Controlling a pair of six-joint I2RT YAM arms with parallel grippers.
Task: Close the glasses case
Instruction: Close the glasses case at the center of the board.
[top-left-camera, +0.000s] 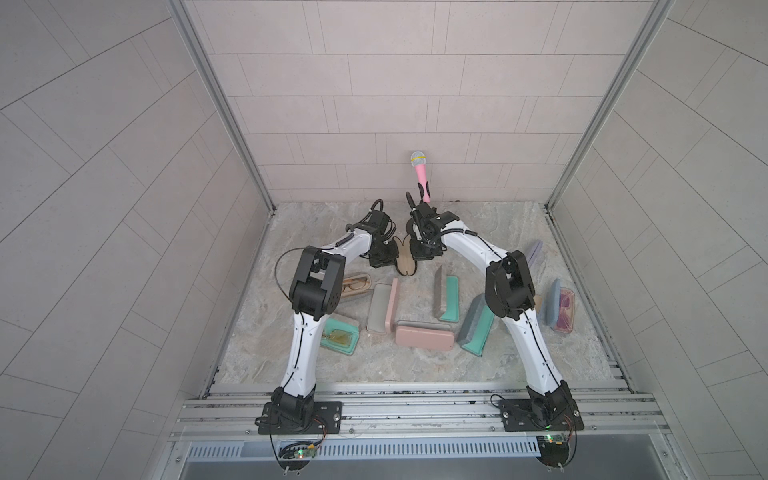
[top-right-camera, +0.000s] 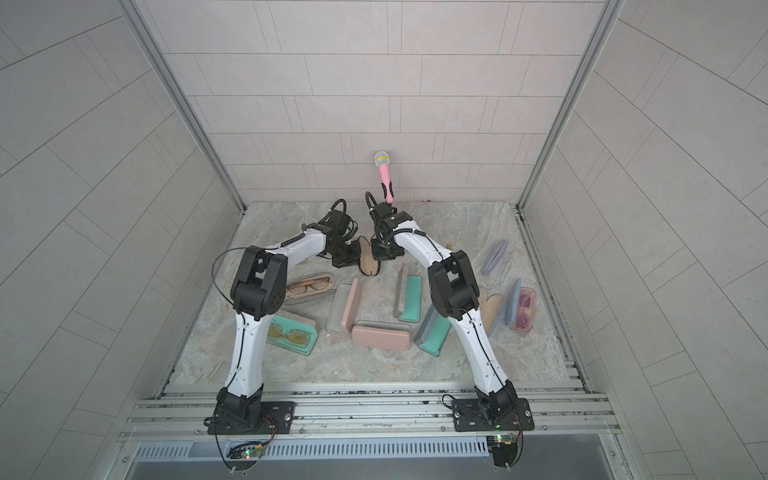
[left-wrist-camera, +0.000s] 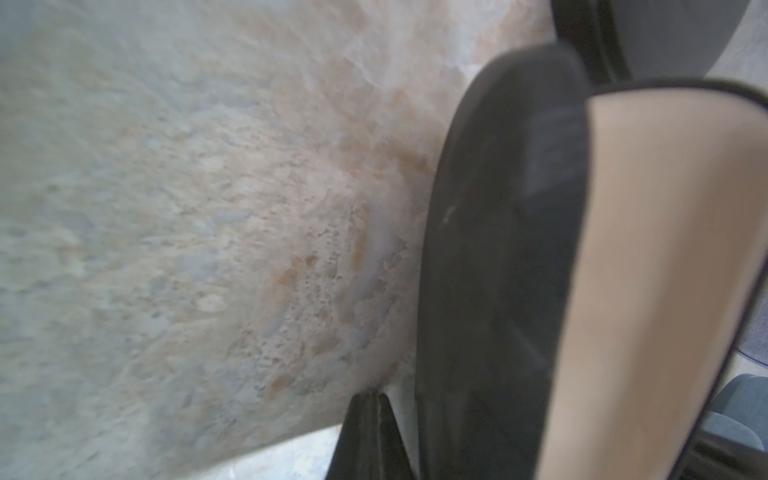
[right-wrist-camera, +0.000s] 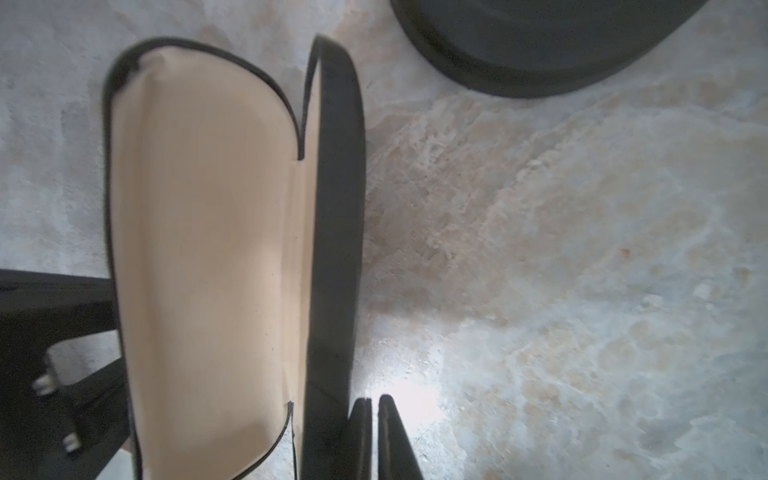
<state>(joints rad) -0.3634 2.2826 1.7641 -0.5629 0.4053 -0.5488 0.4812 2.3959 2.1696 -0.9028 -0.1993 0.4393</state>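
Note:
The glasses case (top-left-camera: 406, 261) (top-right-camera: 369, 262) is black outside with a beige lining. It stands half open on its edge at the back middle of the table. My left gripper (top-left-camera: 384, 255) (top-right-camera: 347, 257) is at its left side and my right gripper (top-left-camera: 419, 253) (top-right-camera: 384, 251) at its right side. In the left wrist view the case's black shell (left-wrist-camera: 498, 249) stands close beside my shut gripper (left-wrist-camera: 376, 395). The right wrist view shows the beige lining (right-wrist-camera: 199, 249), with my right gripper (right-wrist-camera: 374, 399) right next to the black half, its fingers nearly together and nothing between them.
A pink microphone (top-left-camera: 420, 174) leans on the back wall. Several other cases lie nearer the front: a closed pink one (top-left-camera: 424, 337), a teal one holding yellow glasses (top-left-camera: 340, 337), a tan one with glasses (top-left-camera: 355, 284), and a blue one with pink glasses (top-left-camera: 561, 309).

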